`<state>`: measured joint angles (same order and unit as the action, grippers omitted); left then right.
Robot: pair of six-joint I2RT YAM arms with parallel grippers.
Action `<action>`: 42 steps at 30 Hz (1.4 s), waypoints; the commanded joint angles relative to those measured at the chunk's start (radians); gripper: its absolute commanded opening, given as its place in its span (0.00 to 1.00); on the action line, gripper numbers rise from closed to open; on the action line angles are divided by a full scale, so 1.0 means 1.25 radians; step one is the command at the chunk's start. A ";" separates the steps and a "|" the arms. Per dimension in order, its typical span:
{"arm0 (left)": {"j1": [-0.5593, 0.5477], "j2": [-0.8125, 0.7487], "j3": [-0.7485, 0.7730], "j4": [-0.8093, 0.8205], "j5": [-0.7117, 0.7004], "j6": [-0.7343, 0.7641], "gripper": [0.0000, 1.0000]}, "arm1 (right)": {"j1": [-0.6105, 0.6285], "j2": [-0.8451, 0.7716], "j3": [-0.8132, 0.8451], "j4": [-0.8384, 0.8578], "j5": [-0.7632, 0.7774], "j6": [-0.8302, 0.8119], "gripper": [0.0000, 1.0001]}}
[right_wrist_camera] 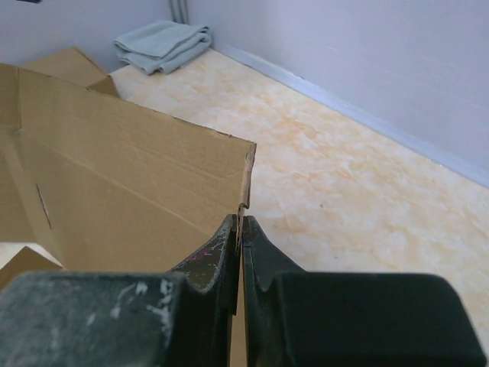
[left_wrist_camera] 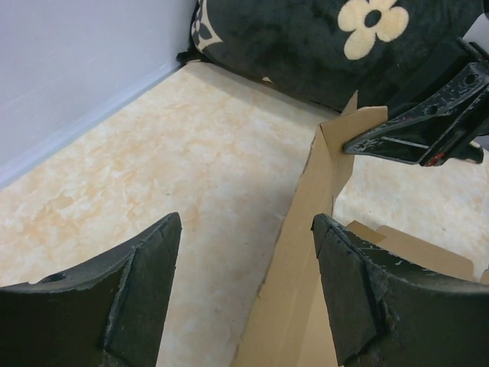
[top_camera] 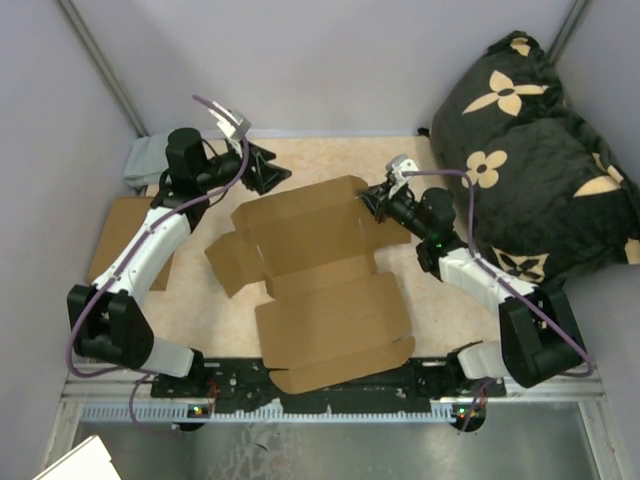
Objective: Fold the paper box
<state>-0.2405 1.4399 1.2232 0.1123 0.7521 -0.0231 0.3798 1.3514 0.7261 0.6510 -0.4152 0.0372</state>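
The paper box (top_camera: 320,270) is a brown cardboard die-cut sheet lying mid-table, its far panel raised. My right gripper (top_camera: 372,200) is shut on the far right corner of that raised flap; in the right wrist view the cardboard edge (right_wrist_camera: 246,191) stands pinched between the fingers (right_wrist_camera: 242,229). My left gripper (top_camera: 270,172) is open at the far left corner of the box, holding nothing. In the left wrist view the upright flap (left_wrist_camera: 306,252) rises between its fingertips (left_wrist_camera: 246,229), closer to the right one, and the right gripper (left_wrist_camera: 428,122) shows beyond.
A black pillow with cream flowers (top_camera: 540,150) fills the far right. A folded grey cloth (top_camera: 148,160) lies at the far left corner, also in the right wrist view (right_wrist_camera: 164,44). A second cardboard piece (top_camera: 125,240) lies under the left arm. Walls enclose the table.
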 commanded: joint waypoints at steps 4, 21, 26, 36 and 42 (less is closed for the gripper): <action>-0.030 -0.023 0.003 -0.066 0.010 0.111 0.76 | 0.005 -0.059 -0.023 0.090 -0.093 -0.001 0.06; -0.070 -0.046 -0.057 -0.217 -0.049 0.170 0.67 | 0.005 -0.077 -0.127 0.227 -0.125 0.064 0.07; -0.082 -0.076 -0.083 -0.226 -0.013 0.160 0.62 | 0.005 -0.078 -0.133 0.215 -0.109 0.074 0.08; -0.120 -0.113 -0.117 -0.273 -0.042 0.179 0.56 | 0.005 -0.096 -0.139 0.219 -0.112 0.086 0.09; -0.128 -0.112 -0.118 -0.274 -0.138 0.189 0.60 | 0.005 -0.114 -0.138 0.198 -0.136 0.080 0.09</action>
<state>-0.3901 1.3144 1.0836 -0.2050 0.6590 0.1921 0.3798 1.2629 0.5491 0.8436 -0.5644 0.1425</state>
